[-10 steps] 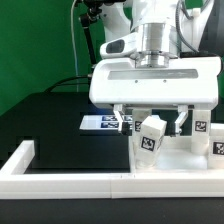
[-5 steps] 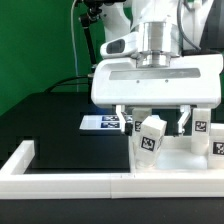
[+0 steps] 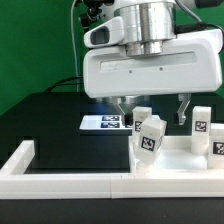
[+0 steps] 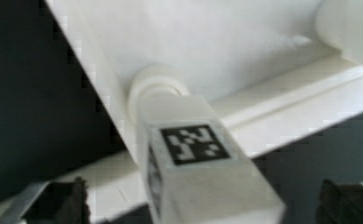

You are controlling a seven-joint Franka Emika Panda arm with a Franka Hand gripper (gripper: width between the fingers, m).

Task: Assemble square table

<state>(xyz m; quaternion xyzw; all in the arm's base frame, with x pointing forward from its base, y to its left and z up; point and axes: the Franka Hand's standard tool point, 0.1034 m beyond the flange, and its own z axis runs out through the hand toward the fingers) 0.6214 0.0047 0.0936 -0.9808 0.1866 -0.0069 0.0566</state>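
You get bright, even light in the exterior view, with the white gripper (image 3: 151,106) housing nearly blown out and only soft shadow under it on the black table (image 3: 50,120). Your wrist view is softer: the leg block (image 4: 199,160) and its tag blur slightly, and the dark fingertips (image 4: 53,200) sit out of focus.

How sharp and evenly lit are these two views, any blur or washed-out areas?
Exterior view: evenly lit, fairly sharp; the leg block tag is readable, though white parts blend into the border wall. Wrist view: soft overall; the leg's tag is blurred but recognisable, the bright white slab loses surface detail, and the gripper's fingertips are dark blurs.
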